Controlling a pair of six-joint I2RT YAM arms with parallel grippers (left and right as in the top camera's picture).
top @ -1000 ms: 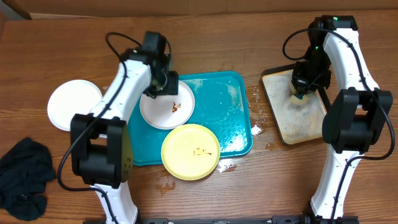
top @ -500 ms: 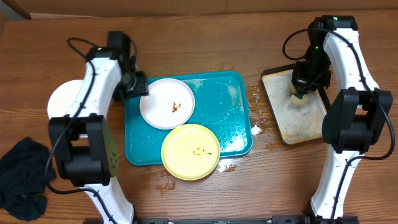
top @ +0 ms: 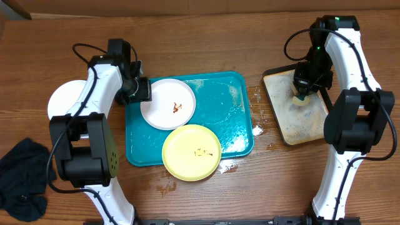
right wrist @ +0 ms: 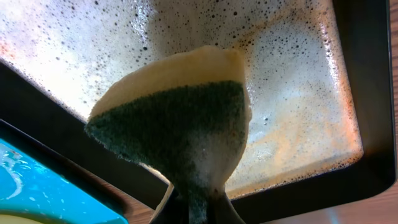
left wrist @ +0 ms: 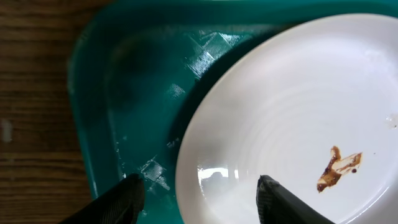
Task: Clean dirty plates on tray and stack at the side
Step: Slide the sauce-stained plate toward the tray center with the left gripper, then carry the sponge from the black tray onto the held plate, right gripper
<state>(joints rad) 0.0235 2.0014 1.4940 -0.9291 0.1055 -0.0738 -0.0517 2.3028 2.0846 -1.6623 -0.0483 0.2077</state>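
The turquoise tray [top: 231, 119] carries a white plate [top: 167, 104] with a brown smear and a pale yellow plate [top: 191, 152] with a yellow smear, which overhangs the front rim. Another white plate [top: 62, 106] lies on the table to the left, partly under my left arm. My left gripper [top: 139, 90] is open at the smeared plate's left rim. In the left wrist view, that gripper [left wrist: 199, 199] has one finger over the tray [left wrist: 124, 93] and the other over the plate [left wrist: 298, 112]. My right gripper [right wrist: 196, 208] is shut on the green-and-yellow sponge [right wrist: 180, 124].
The black-rimmed soapy tray [top: 300, 122] sits at the right, under the sponge [top: 302, 95]. A dark cloth [top: 22, 178] lies at the front left. Foam spots dot the wood between the two trays.
My left gripper moved left from above the smeared white plate to its left rim, then edged slightly back right. The right arm and sponge stayed still.
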